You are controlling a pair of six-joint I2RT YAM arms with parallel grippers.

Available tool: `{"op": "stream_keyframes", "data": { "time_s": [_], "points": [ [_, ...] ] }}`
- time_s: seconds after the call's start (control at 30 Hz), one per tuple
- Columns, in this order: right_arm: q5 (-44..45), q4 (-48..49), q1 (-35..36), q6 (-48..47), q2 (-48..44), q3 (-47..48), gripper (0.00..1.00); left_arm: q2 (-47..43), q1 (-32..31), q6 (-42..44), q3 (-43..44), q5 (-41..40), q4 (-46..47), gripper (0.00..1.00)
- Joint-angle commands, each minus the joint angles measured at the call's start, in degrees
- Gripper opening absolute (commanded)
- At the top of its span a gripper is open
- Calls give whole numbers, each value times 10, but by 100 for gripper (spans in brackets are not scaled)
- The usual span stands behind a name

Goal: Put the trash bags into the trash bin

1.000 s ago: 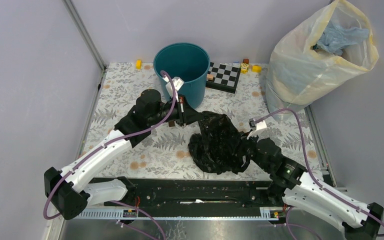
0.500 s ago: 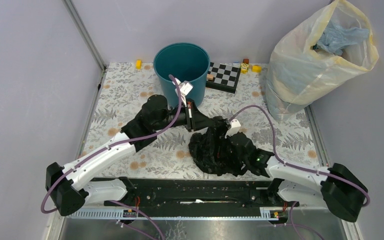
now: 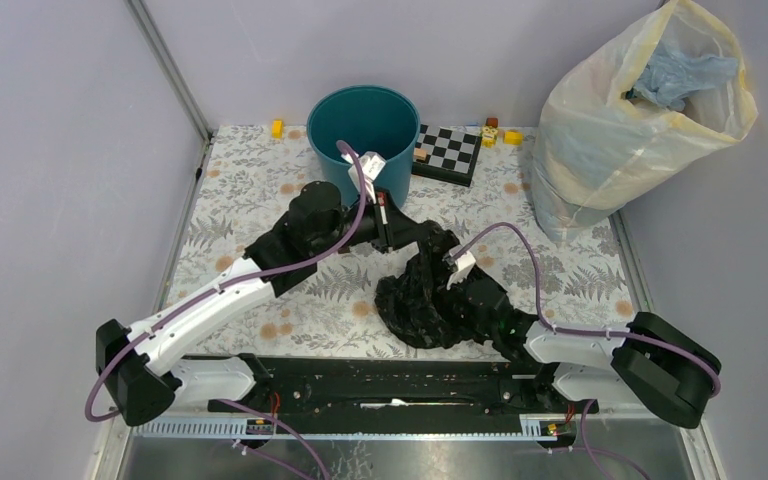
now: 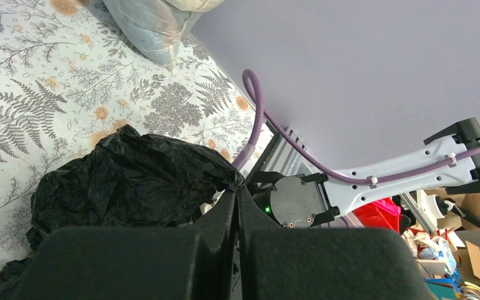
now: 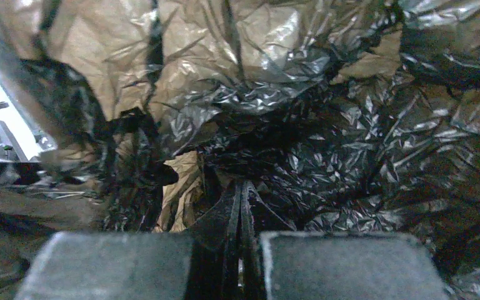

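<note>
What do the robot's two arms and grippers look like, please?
The left arm and the right arm have white links, black rounded joints and black bases. A purple cable with a white tag runs along each. The left gripper and the right gripper have black fingers tapering to thin tips.

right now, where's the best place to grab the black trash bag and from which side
Probably a raised fold at the top of the trash bag, on its edge facing the trash bin, coming from the left. It hangs limp and crumpled from the left gripper, so only ridges can be pinched. The left gripper is shut on such a fold; the right gripper pinches its near side.
</note>
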Motion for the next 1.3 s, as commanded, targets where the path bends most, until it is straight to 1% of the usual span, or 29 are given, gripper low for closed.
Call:
{"op": "stream_keyframes", "data": {
  "time_s": [0.0, 0.1, 0.2, 0.3, 0.43, 0.6, 0.7, 0.9, 1.07, 1.17, 1.27],
  "points": [
    [-22, 78, 6, -33, 18, 0, 0, 17, -5, 7, 36, 3, 18, 0],
    [-43, 73, 7, -38, 42, 18, 0, 33, -11, 0, 47, 15, 31, 0],
    [-62, 92, 7, -32, 69, 27, 0, 50, -22, -2, 65, 20, 38, 0],
    [-67, 121, 7, -25, 92, 26, 0, 66, -39, -2, 86, 5, 47, 0],
    [-83, 167, 7, -12, 107, 20, 0, 100, -68, -8, 119, 9, 69, 0],
    [-99, 210, 7, 22, 95, 22, 0, 143, -101, -21, 161, 19, 101, 0],
    [-99, 217, 6, 48, 76, 29, 0, 154, -111, -35, 164, 32, 133, 0],
    [-68, 231, 7, 104, 28, 26, 0, 146, -116, -54, 142, 29, 171, 0],
    [-83, 235, 7, 153, -2, 27, 0, 139, -116, -57, 151, 33, 174, 0],
    [-109, 221, 7, 178, 10, 50, 0, 138, -116, -66, 150, 37, 195, 0],
    [-97, 205, 7, 183, 46, 68, 0, 149, -116, -86, 169, 55, 229, 0]
  ]
}}
